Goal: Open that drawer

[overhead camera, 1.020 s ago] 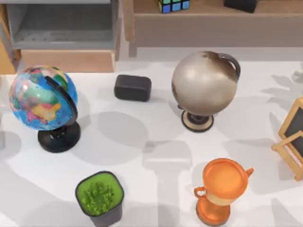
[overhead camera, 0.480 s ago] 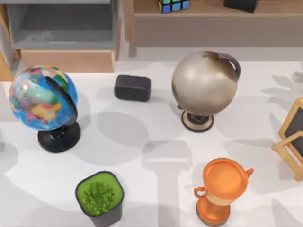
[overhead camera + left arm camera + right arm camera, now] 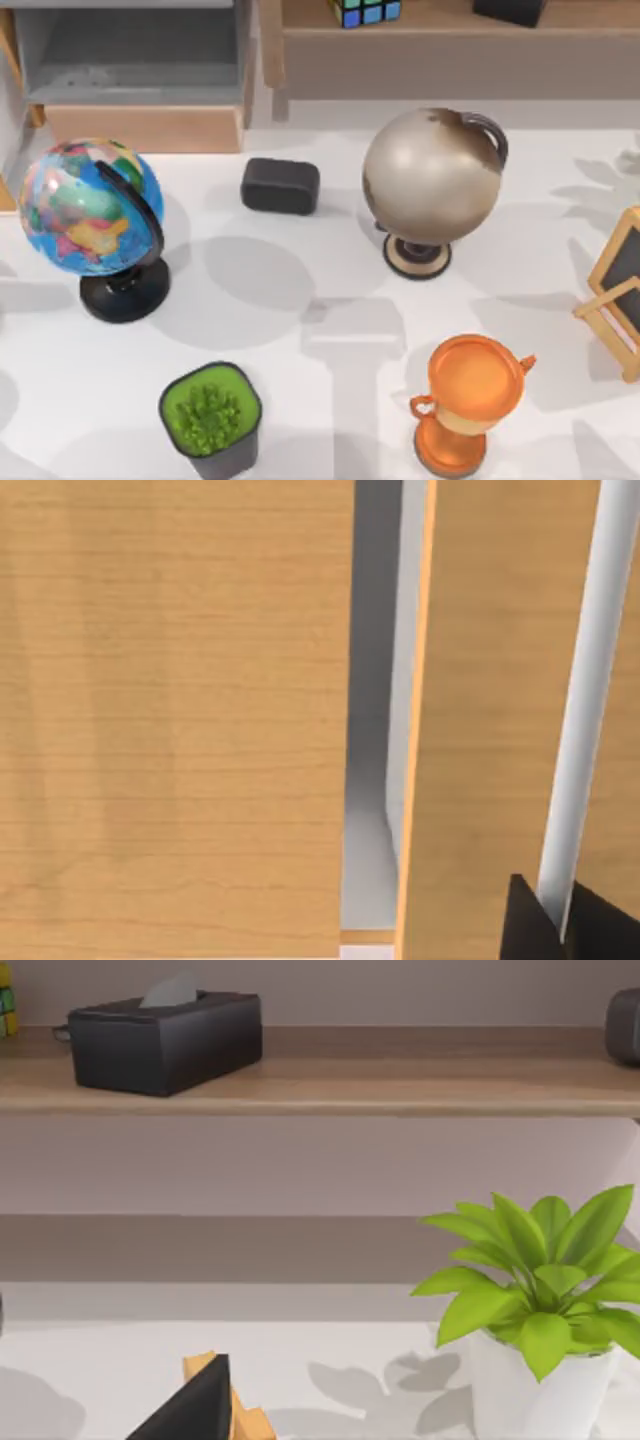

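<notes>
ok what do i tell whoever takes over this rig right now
Left gripper: up against the white handle on the wooden cabinet; grip unclear.
Right gripper: parked at the table's right, near the potted plant.
Drawer: top-left of the table, grey inside showing, so it looks at least partly out.
Left to do: confirm the hold, then pull straight out to finish opening.

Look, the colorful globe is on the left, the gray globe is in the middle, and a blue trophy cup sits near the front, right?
Almost. The trophy cup is orange, not blue, as the top view shows. The rest is right: the colorful globe is on the left and the gray globe is in the middle.
</notes>
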Tool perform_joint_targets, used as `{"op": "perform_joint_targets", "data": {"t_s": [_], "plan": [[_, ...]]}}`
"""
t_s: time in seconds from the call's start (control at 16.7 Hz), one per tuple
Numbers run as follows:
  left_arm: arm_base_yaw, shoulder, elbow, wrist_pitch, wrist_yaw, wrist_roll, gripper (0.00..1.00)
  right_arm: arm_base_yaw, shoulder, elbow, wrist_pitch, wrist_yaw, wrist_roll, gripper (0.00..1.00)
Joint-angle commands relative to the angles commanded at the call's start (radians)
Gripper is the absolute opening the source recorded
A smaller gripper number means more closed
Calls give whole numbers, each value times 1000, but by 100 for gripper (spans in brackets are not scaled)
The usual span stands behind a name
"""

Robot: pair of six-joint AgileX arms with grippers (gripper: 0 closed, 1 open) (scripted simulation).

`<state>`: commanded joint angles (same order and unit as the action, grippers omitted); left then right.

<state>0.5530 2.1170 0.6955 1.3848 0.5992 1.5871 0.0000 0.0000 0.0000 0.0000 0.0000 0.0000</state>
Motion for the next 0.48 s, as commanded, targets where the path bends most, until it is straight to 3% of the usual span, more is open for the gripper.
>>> {"op": "perform_joint_targets", "data": {"t_s": [0.3,0.48], "plan": [[-1,2,1,1,1,1,0,0,0,0,0,0,0,100],[29,-24,-56,38,42,3,0,0,0,0,0,0,0,100]]}}
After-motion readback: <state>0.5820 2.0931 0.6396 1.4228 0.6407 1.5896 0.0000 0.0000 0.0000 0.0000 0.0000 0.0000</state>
